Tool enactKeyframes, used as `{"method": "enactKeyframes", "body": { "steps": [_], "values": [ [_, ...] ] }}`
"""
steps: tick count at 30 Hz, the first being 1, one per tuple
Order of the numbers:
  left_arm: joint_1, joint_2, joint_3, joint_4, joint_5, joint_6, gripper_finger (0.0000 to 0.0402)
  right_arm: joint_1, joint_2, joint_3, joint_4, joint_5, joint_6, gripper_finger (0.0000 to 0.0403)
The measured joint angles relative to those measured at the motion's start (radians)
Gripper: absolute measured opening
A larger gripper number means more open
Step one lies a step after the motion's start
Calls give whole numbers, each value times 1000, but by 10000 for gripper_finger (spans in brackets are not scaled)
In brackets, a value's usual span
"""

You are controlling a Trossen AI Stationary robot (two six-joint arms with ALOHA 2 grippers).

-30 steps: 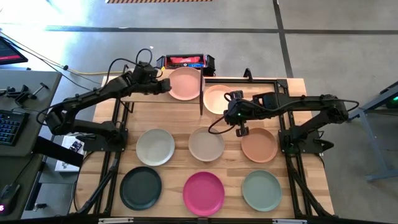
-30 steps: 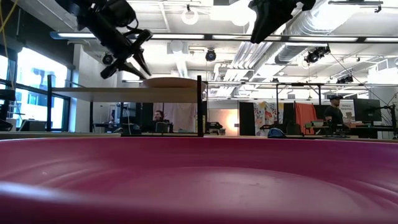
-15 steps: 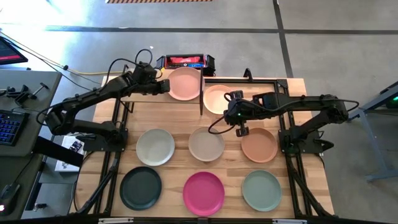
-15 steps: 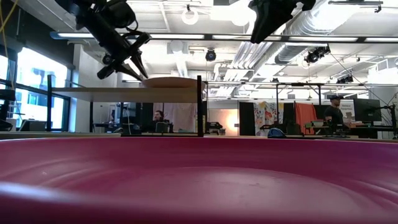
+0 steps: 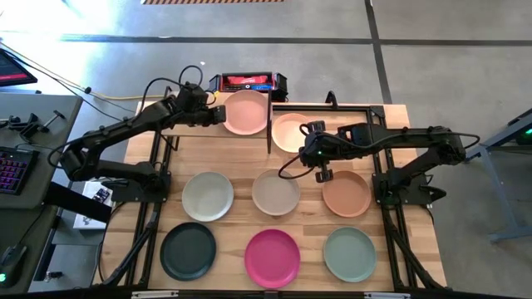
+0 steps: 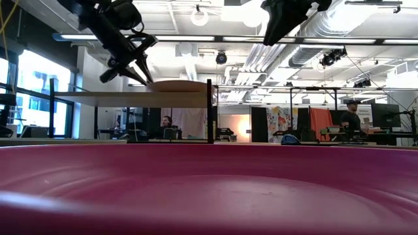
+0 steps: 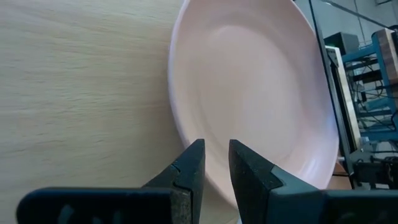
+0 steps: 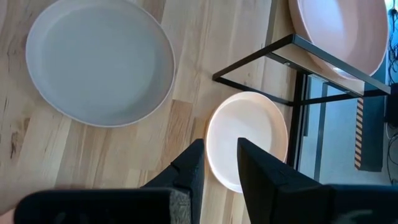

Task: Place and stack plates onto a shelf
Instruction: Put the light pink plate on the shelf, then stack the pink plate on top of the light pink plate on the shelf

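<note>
A pink plate lies flat on the light-wood shelf. It shows as a low dome in the low view. My left gripper hovers over the shelf at the plate's left rim, open by a narrow gap. My right gripper hangs above the tabletop, open by a narrow gap and holding nothing. It is over the edge of the peach plate, which lies beside the shelf's post. Six more plates rest on the table. My left gripper's fingertips stand at the pink plate's left rim, coming slanting down from the table's left. I cannot tell whether they touch it. The plate lies flat on the shelf.
Off-white, beige and terracotta plates form a middle row. Dark green, magenta and sage green plates lie along the near edge. Black shelf posts stand between the pink and peach plates. A red-and-black box sits beyond the far edge.
My left gripper has dipped down toward the pink plate's left rim, then drawn slightly back toward the table's left. The pink plate has stayed where it was on the shelf.
</note>
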Motion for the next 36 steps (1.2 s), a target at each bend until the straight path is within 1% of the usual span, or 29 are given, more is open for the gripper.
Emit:
{"method": "enactKeyframes", "body": {
  "steps": [4, 10, 15, 19, 23, 27, 31, 33, 36],
  "values": [
    [16, -17, 0, -29, -2, 1, 64, 0, 0, 0, -4, 0, 0, 76],
    [44, -52, -1, -44, -32, 1, 64, 0, 0, 0, -4, 0, 0, 76],
    [53, -63, -1, -38, -22, 27, 65, 0, 0, 0, -4, 0, -3, 76],
    [53, -76, -2, -24, 33, 37, 65, 0, 0, 0, -4, 0, -2, 76],
    [46, -120, -2, -39, 127, 69, 65, 0, 0, 0, -4, -12, 39, 76],
    [-1, -171, -2, -90, 156, 70, 65, 0, 0, 0, -4, -95, 117, 76],
    [-80, -208, -2, -139, 168, 71, 65, 0, 0, 0, -3, -163, 200, 76],
    [-134, -219, -2, -146, 169, 74, 65, 0, 1, 0, -3, -180, 245, 76],
    [-218, -221, -2, -144, 167, 79, 65, 0, 5, 0, -2, -180, 308, 76]
  ]
}}
